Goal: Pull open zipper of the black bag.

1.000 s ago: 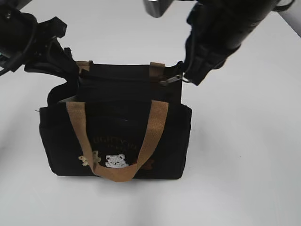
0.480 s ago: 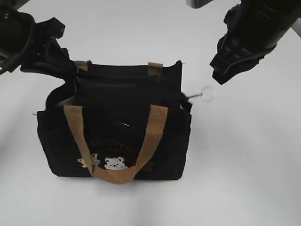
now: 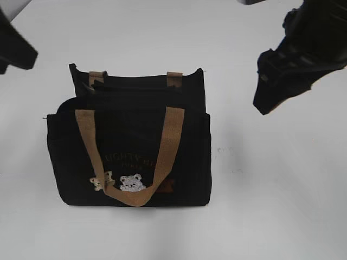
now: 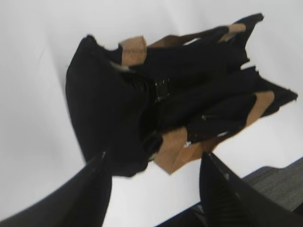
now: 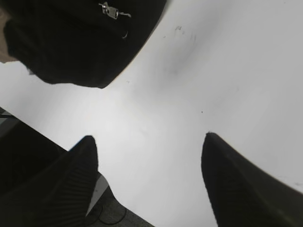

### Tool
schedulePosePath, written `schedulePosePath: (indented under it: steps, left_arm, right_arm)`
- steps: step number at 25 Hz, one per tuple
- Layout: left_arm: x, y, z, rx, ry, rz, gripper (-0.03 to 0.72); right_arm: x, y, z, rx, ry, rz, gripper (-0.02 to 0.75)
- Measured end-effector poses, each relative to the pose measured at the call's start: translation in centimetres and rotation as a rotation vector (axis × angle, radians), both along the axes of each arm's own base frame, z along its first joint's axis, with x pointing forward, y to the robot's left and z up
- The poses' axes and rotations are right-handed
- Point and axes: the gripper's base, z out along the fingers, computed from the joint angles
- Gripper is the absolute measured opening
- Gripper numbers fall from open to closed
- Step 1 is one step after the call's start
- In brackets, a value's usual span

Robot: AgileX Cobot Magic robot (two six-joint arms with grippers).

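Note:
The black bag (image 3: 130, 146) stands on the white table with its tan handles (image 3: 169, 141) hanging down the front over the bears. Its top gapes along the zip track (image 3: 135, 86). In the right wrist view the silver zipper pull (image 5: 111, 10) lies on the bag's black fabric, far from my right gripper (image 5: 149, 137), which is open over bare table. My left gripper (image 4: 154, 158) is open too, with the bag (image 4: 109, 113) just beyond its fingertips and nothing between them. A small metal piece (image 4: 161, 88) shows on the zip track there. In the exterior view both grippers (image 3: 19, 54) (image 3: 268, 100) hang clear of the bag.
White table (image 3: 271, 189) surrounds the bag on all sides. A dark grey edge (image 4: 279, 182) shows at the lower right of the left wrist view.
Both grippers opened and drew back. The right one let go of the zipper pull and moved to the right. The left one released the bag's left end. The bag settled upright.

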Motion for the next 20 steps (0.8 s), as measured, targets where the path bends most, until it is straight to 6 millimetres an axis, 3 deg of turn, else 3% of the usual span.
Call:
schedulePosePath:
  steps: [5, 12, 15, 20]
  left_arm:
    - [-6.5, 2.5, -0.2, 0.093, 0.018, 0.075, 0.444]
    - [-16.4, 6.1, -2.8, 0.154, -0.159, 0.188, 0.444]
    - [-19.5, 6.9, -4.0, 0.137, -0.263, 0.206, 0.444]
    - [-22.9, 7.7, -6.0, 0.093, -0.398, 0.221, 0.444]
  right_arm:
    - [-5.5, -2.7, 0.3, 0.014, -0.012, -0.025, 0.53]
    - [-15.0, -7.4, -3.0, 0.038, -0.049, -0.037, 0.53]
    - [-19.0, -9.4, -3.9, 0.09, -0.15, -0.036, 0.53]
    - [-23.2, -11.5, -4.9, 0.187, -0.362, -0.013, 0.53]
